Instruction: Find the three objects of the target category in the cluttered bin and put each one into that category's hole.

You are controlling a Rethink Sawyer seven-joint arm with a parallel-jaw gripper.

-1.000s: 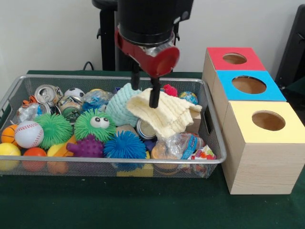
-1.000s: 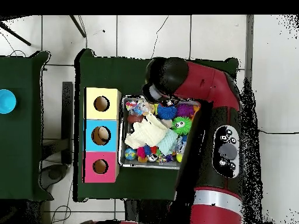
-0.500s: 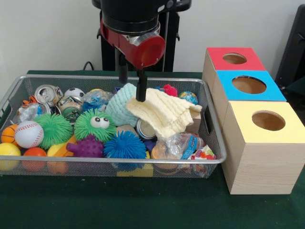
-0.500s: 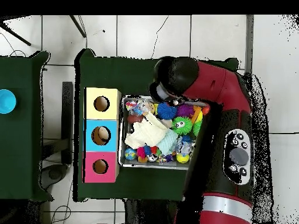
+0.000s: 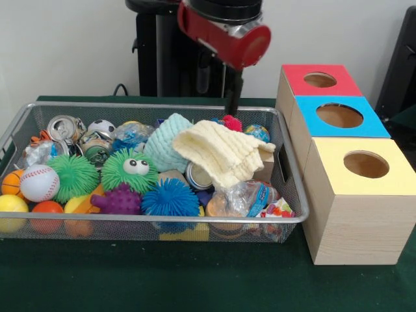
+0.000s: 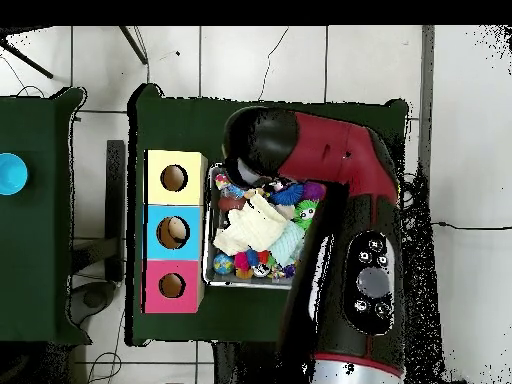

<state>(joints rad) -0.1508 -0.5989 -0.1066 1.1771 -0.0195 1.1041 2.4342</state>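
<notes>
The wire mesh bin point(image 5: 155, 105) is full of toys and also shows in the overhead view point(image 6: 209, 250). A crumpled clear bottle with a blue-and-white label point(image 5: 251, 197) lies at the bin's front right. Another clear bottle point(image 5: 132, 135) lies at the back, left of centre, and a third clear crumpled one point(image 5: 38, 153) lies at the far left. My gripper point(image 5: 218, 90) is open and empty, raised above the bin's front part, right of centre. In the overhead view the red arm point(image 6: 330, 160) hides the gripper.
A cream cloth point(image 5: 224, 153) and a teal knit piece point(image 5: 167, 140) lie on the pile. Metal cans point(image 5: 64, 127) and spiky and sports balls point(image 5: 170, 198) fill the bin. Red point(image 5: 320, 80), blue point(image 5: 338, 116) and yellow point(image 5: 365, 164) boxes with holes stand to the right.
My gripper has risen off the cream cloth and moved to the right in the front view, still empty. The cloth and the bottles have not moved.
</notes>
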